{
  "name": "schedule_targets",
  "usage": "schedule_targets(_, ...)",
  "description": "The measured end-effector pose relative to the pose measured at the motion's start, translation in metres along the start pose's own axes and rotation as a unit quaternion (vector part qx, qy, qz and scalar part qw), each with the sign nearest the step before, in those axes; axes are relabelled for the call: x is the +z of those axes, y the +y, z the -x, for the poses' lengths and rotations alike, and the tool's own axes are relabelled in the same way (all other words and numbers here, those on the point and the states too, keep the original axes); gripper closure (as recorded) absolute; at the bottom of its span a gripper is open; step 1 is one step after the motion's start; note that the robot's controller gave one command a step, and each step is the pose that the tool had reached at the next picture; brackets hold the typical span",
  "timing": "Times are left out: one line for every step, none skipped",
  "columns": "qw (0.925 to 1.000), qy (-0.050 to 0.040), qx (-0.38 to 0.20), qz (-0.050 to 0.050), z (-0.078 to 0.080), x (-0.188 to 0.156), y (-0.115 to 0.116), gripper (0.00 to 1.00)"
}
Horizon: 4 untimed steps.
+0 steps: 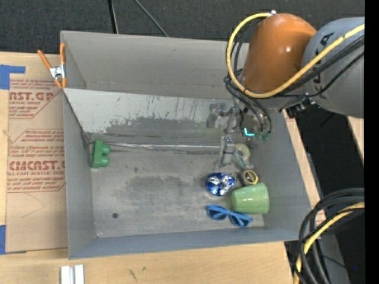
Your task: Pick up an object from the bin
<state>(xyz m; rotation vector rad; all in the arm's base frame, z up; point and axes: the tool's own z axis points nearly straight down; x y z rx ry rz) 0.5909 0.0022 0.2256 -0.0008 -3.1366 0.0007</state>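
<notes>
The gripper (228,149) hangs low toward 3 o'clock in the bin (177,58); its jaw gap cannot be told. A blue ball (219,184) lies just beside it at 6 o'clock, a green cup (251,199) at 5, sunglasses (230,215) beyond.

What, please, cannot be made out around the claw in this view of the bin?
All in the camera view:
- Pale object beside the claw: partly behind the claw, kind unclear.
- Small ring-like thing: too small to identify.
- Bin: its far right corner is covered by the arm's orange cover.
</notes>
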Motion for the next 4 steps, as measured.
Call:
schedule_targets(0.9971,0.0010,-0.077,0.000,-0.047,0.094,-0.051,0.00)
schedule_targets(0.9976,-0.0016,-0.069,0.001,-0.031,0.136,-0.053,0.00)
schedule_targets(0.9976,-0.0029,-0.069,0.000,-0.031,0.133,-0.053,1.00)
schedule_targets(0.9965,-0.0077,-0.083,-0.001,-0.039,0.020,-0.046,1.00)
